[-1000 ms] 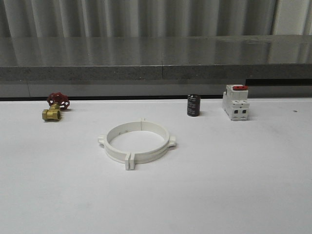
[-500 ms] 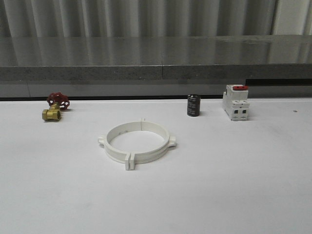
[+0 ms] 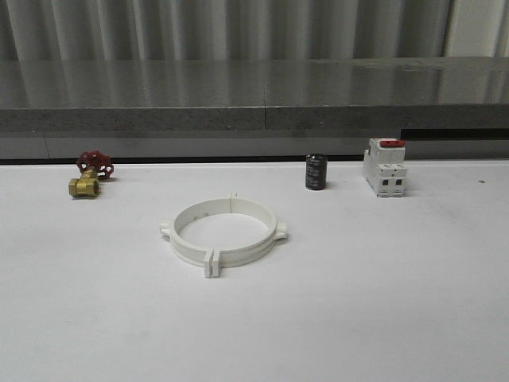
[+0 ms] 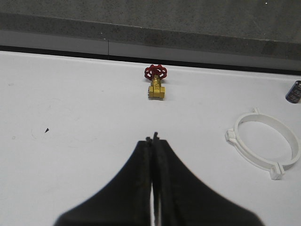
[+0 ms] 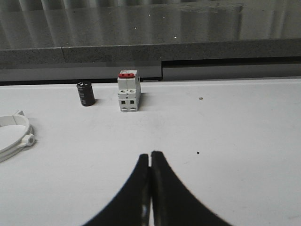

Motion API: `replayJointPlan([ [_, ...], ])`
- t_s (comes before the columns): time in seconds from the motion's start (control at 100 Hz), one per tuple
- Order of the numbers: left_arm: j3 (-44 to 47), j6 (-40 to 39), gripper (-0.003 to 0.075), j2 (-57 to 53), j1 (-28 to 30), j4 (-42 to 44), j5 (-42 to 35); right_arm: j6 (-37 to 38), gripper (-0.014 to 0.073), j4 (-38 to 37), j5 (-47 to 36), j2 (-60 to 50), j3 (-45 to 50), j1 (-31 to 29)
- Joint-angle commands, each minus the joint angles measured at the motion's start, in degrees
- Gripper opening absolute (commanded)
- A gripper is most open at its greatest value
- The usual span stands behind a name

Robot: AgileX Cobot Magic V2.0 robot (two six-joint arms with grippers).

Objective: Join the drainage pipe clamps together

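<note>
The drainage pipe clamps lie on the white table as one wide flat white ring with small tabs around its rim. The ring also shows in the left wrist view, clamps, and partly in the right wrist view, clamps. My left gripper is shut with nothing in it, hovering over bare table well apart from the ring. My right gripper is shut and empty too, over bare table in front of the breaker.
A brass valve with a red handle sits at the back left. A black cylinder and a white breaker with a red switch stand at the back right. A grey ledge borders the table's far edge.
</note>
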Motion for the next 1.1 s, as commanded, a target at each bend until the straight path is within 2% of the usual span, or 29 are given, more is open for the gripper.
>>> replayJointPlan([
  [0.0,-1.7,0.0,-0.0020,0.3,0.2,-0.5,-4.4,-0.2,-0.0069,0.0,-4.9,-1.2,-0.9,0.2],
  [0.58,-1.2,0.0,-0.0020,0.3,0.2,-0.2,-5.0,-0.2,-0.0069,0.0,-4.9,-1.1,-0.9,0.2],
  [0.89,9.7,0.0,-0.0020,-5.7,0.2,0.8,-24.0,-0.2,-0.0069,0.0,-4.9,-1.1,-0.9,0.2],
  [1.09,17.7,0.0,-0.0020,-13.7,1.6,2.0,-25.9,-0.2,-0.0069,0.0,-4.9,-1.1,-0.9,0.2],
])
